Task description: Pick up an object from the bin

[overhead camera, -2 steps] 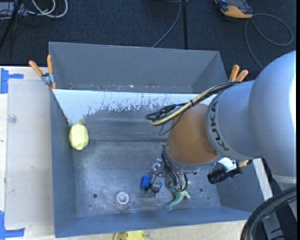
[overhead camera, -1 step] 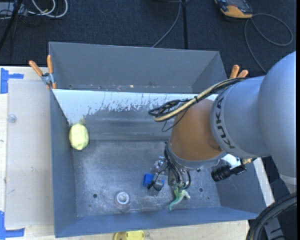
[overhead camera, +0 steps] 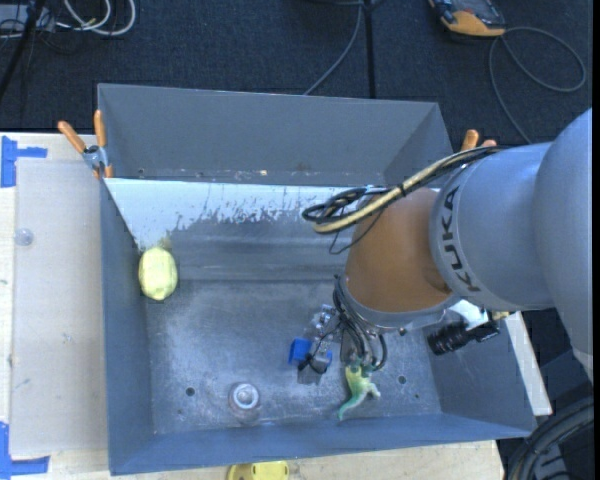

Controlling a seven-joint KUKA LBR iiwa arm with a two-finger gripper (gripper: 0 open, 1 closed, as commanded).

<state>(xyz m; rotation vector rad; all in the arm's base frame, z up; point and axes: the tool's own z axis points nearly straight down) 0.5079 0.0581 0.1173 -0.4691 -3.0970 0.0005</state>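
Four loose things in the bin: a yellow-green lemon-shaped lump [overhead camera: 158,272], a small blue piece [overhead camera: 300,350], a green toy figure [overhead camera: 358,390] and a small pale round disc [overhead camera: 244,397].

Setting: a grey metal bin [overhead camera: 270,148] with sloping walls and a scuffed floor, seen from above and somewhat to one side.

Arm: it reached in from the right, its silver body and orange-brown wrist cover [overhead camera: 395,263] hanging over the right half of the floor (a looped yellow-and-black cable [overhead camera: 355,205] ran across the top of the cover).

Gripper: the gripper [overhead camera: 342,356] was low over the floor, right of centre and towards the near wall.

Pincer state: how far it stood open could not be told from this angle, nor whether it had hold of anything; the wrist hid much of it.

Blue piece: it lay on the floor just to the left of the gripper, close against a dark part beside it; whether the two touched could not be told.

Green toy figure: it lay just beyond the gripper on the near-wall side, slim and bent, with one end pointing towards the front wall.

Which thing the gripper was over: it stood between the blue piece and the green toy figure, nearest to these two.

Disc: it was near the front wall, left of centre, apart from the gripper.

Lemon-shaped lump: it sat well apart from everything else, at the left side where the floor met the wall.
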